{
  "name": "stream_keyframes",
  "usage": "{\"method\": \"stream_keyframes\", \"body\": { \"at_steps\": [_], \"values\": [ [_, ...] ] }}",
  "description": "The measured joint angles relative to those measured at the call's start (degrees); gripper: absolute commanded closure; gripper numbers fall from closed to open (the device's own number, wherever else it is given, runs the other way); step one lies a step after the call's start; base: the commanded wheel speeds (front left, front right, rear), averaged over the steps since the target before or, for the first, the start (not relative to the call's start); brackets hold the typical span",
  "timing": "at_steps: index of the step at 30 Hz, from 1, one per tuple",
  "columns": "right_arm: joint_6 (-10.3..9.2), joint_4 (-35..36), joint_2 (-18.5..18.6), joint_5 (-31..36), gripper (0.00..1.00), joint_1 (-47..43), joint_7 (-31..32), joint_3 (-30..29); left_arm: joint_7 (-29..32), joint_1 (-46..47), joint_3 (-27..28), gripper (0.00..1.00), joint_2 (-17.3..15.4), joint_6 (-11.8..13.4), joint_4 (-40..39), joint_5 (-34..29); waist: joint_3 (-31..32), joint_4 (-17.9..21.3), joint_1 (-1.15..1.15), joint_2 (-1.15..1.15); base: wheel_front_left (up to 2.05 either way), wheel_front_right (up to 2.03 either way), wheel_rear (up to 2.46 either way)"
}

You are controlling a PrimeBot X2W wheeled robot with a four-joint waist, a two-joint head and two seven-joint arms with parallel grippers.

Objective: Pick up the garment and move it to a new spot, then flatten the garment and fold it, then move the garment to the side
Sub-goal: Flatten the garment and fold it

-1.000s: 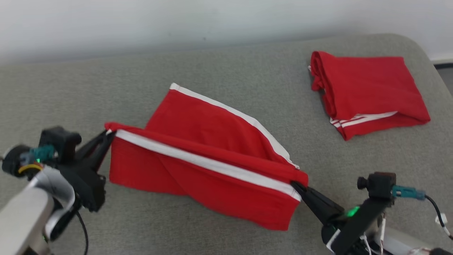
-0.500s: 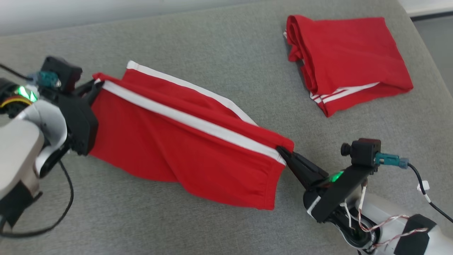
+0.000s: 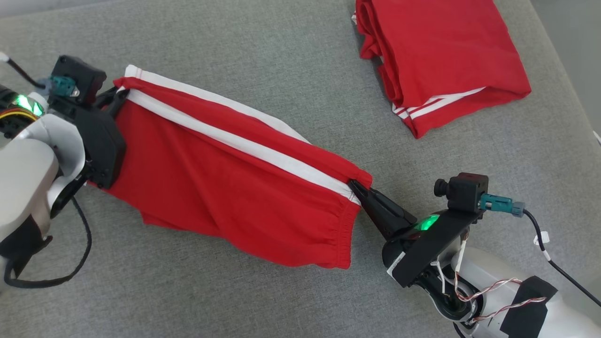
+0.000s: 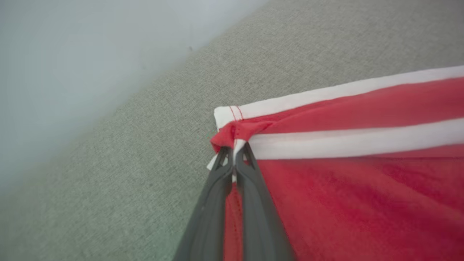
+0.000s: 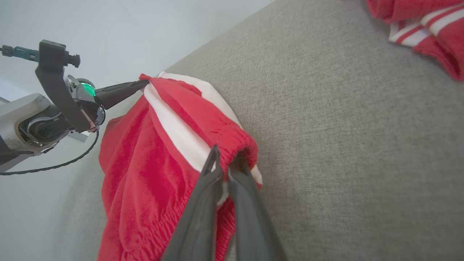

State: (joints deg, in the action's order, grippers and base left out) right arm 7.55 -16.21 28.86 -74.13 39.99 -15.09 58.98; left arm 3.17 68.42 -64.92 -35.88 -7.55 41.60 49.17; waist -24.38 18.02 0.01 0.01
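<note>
My left gripper (image 3: 119,95), at 10 o'clock, and right gripper (image 3: 354,186), at 4 o'clock, each clamp a corner of the garment (image 3: 225,188). It is stretched between them, lying mostly on the worktop (image 3: 281,56), left of centre. Pickup done; I'm laying it over in half; the rest of the folding and setting aside remain.

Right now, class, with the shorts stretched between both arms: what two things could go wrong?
1. Left jaws and right jaws each pinch only a small corner of the red shorts; pulled taut, either corner may slip out.
2. The folded red garment lies on the same side as the right arm; a wide swing might catch it.
</note>
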Motion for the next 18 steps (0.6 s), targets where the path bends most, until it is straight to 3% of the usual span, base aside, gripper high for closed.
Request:
{"method": "stream_keyframes", "body": {
  "at_steps": [5, 6, 7, 8, 9, 10, 18],
  "values": [
    [0.0, -1.2, -1.3, 2.8, 1.0, -0.3, 0.0, -1.4, -4.3, 1.1, -3.3, 1.0, 0.4, 0.0, 2.3, 0.9, -0.2, 0.3, -0.01, 0.0, 0.0, 0.0, 0.0],
    [0.0, -1.4, -1.5, 3.2, 1.0, -0.5, 0.0, -1.8, -5.6, 1.1, -3.7, 0.69, 0.5, 0.0, 2.7, 0.9, -0.1, 0.3, -0.01, 0.0, 0.0, 0.0, 0.0],
    [0.0, -1.6, -1.8, 3.5, 0.73, -0.7, 0.0, -2.1, -6.7, 1.1, -4.1, 0.13, 0.7, 0.0, 3.2, 1.1, 0.1, 0.2, -0.01, 0.0, 0.0, 0.0, 0.0],
    [0.0, -1.7, -2.0, 3.8, 0.37, -1.2, 0.0, -2.3, -7.7, 1.1, -4.6, 0.0, 0.8, 0.0, 3.5, 1.3, 0.3, 0.1, -0.01, 0.0, 0.0, 0.0, 0.0],
    [0.0, -2.0, -2.3, 3.9, 0.13, -1.6, 0.0, -2.6, -9.0, 1.0, -4.9, 0.0, 1.1, 0.0, 3.9, 1.6, 0.5, 0.0, -0.01, 0.0, 0.0, 0.0, 0.0],
    [0.0, -2.2, -2.4, 3.9, 0.0, -2.1, 0.0, -3.2, -9.9, 0.9, -5.0, 0.0, 1.4, 0.0, 4.3, 2.8, 0.8, -0.1, -0.01, 0.0, 0.0, 0.0, 0.0],
    [0.0, -1.8, -0.8, 6.9, 0.0, -7.1, 0.0, -6.9, -17.3, -4.4, -3.5, 0.0, 1.7, 0.0, 7.0, 8.5, 5.4, -0.8, -0.01, 0.0, 0.0, 0.0, 0.0]
  ]
}}
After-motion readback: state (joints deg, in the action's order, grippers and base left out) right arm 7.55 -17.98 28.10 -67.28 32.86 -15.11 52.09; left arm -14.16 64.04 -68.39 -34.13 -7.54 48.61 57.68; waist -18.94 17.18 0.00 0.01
